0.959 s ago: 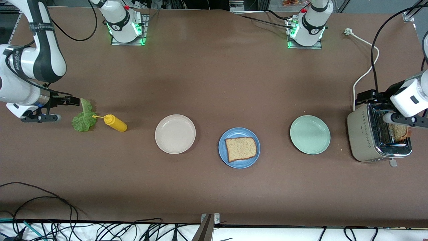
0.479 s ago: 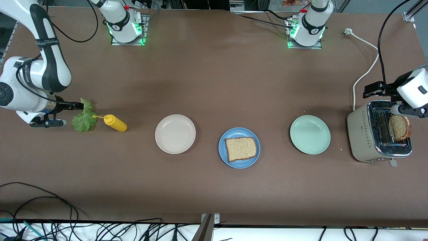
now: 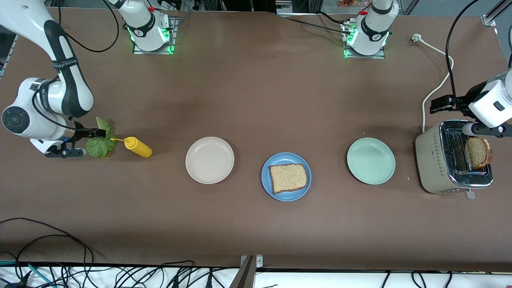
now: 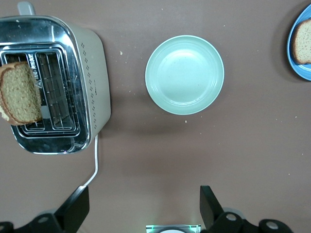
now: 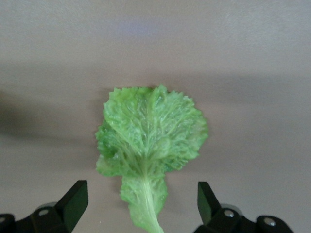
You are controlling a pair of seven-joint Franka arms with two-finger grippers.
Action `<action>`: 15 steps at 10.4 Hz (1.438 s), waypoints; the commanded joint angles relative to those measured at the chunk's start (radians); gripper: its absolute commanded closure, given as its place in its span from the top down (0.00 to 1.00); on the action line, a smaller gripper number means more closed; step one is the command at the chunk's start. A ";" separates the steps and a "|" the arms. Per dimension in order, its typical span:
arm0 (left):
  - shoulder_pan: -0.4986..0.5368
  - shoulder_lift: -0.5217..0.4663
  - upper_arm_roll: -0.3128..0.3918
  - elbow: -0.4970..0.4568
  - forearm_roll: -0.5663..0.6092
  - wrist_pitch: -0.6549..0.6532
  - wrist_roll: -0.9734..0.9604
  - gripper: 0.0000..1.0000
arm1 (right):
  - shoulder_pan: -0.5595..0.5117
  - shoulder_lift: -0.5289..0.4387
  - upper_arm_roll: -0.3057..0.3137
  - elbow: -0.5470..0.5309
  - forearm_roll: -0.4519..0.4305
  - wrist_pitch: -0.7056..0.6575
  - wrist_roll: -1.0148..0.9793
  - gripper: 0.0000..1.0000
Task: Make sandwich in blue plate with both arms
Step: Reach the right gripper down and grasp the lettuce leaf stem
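right claw [image 5: 138, 206]: jaws wide open, empty, over the lettuce leaf [image 5: 149, 145] stem
left claw [image 4: 141, 206]: jaws wide open, empty, over the worktop [image 3: 256, 100] beside the toaster [image 3: 448, 160]
blue plate [image 3: 267, 185]: between beige plate [image 3: 209, 160] and mint plate [image 3: 371, 161], 1 bread slice [image 3: 288, 178] on it
toaster: 1 slice [image 3: 478, 152] sticking out
mustard bottle [image 3: 138, 147]: beside lettuce

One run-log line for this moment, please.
right gripper: jaws open over lettuce leaf | left gripper: open, empty | second slice in toaster | blue plate: one bread slice
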 commanded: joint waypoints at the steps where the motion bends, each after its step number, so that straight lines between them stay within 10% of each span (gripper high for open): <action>1: -0.005 -0.023 -0.013 -0.004 0.031 -0.018 -0.029 1.00 | -0.013 0.034 0.006 -0.003 0.017 0.015 -0.007 1.00; 12: -0.004 -0.073 -0.028 0.046 0.019 -0.017 -0.173 1.00 | -0.028 0.129 0.006 0.034 0.115 0.072 -0.012 0.96; 14: -0.004 -0.073 -0.026 0.046 0.014 -0.017 -0.173 1.00 | -0.030 0.129 0.006 0.043 0.114 0.075 -0.024 0.14; 15: -0.002 -0.073 -0.022 0.046 0.014 -0.017 -0.173 1.00 | -0.030 0.129 0.006 0.046 0.115 0.074 -0.024 0.00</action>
